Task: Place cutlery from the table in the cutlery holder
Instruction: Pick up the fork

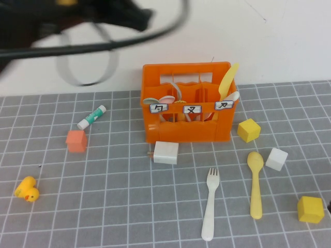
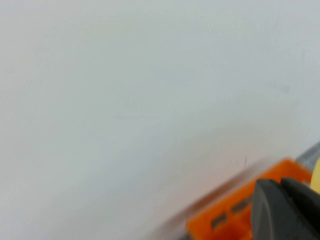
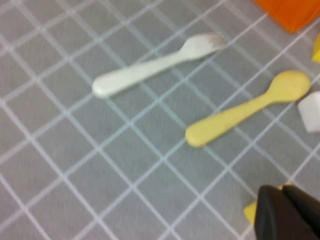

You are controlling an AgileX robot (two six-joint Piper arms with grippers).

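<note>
The orange cutlery holder [image 1: 186,126] stands on the table [image 1: 119,206] at mid-back. A pale yellow piece [image 1: 228,81] sticks up from its right compartment, and white pieces [image 1: 168,93] show in the left ones. In front of it, on the tiles, lie a white fork [image 1: 210,204] [image 3: 155,65] and a yellow spoon [image 1: 255,186] [image 3: 245,112]. My left arm is a dark blur [image 1: 77,23] at the top left. Its gripper [image 2: 281,187] is shut and empty, above the holder's rim [image 2: 230,212]. My right gripper [image 3: 282,191] is shut and empty over a yellow cube [image 3: 250,212], near the spoon.
Around the holder are a white block [image 1: 166,152], a white cube [image 1: 276,158], two yellow cubes [image 1: 249,129] [image 1: 310,209], an orange cube [image 1: 76,140], a white and green tube [image 1: 91,117] and a yellow duck [image 1: 27,189]. A white wall rises behind the table.
</note>
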